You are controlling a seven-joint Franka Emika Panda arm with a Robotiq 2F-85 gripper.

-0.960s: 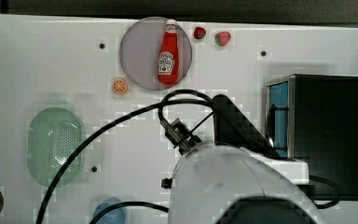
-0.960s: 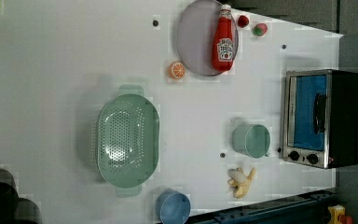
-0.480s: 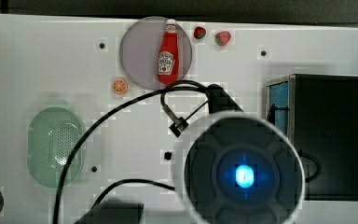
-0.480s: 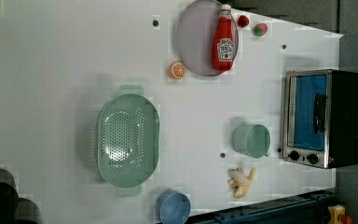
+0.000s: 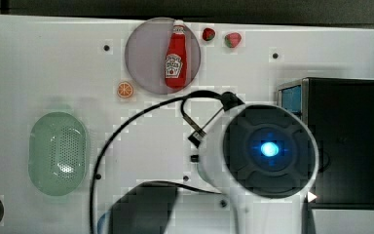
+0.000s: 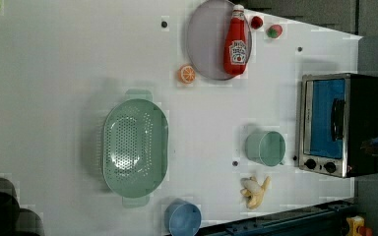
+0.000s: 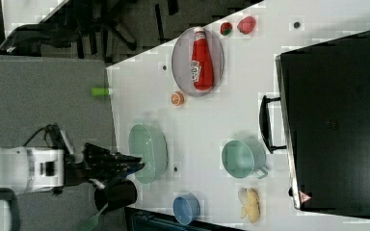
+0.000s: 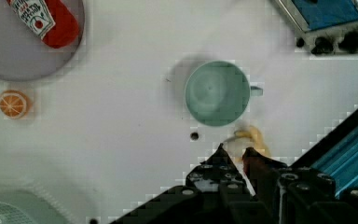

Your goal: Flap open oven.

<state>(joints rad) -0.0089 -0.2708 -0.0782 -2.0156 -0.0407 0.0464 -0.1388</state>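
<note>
fingers drawn narrow with a slim gap, gripping nothing, hovering over the white tabletop. just beyond the tips, a banana and green cup; further past the cup, oven, door shut.

You get bright, even light from overhead on the white tabletop, so the cup casts just a soft, short shadow. Blocky compression smears edges in every view. In the top view a blue lamp glows on the arm, and a dark grey part of the arm lies blurred below it.
</note>
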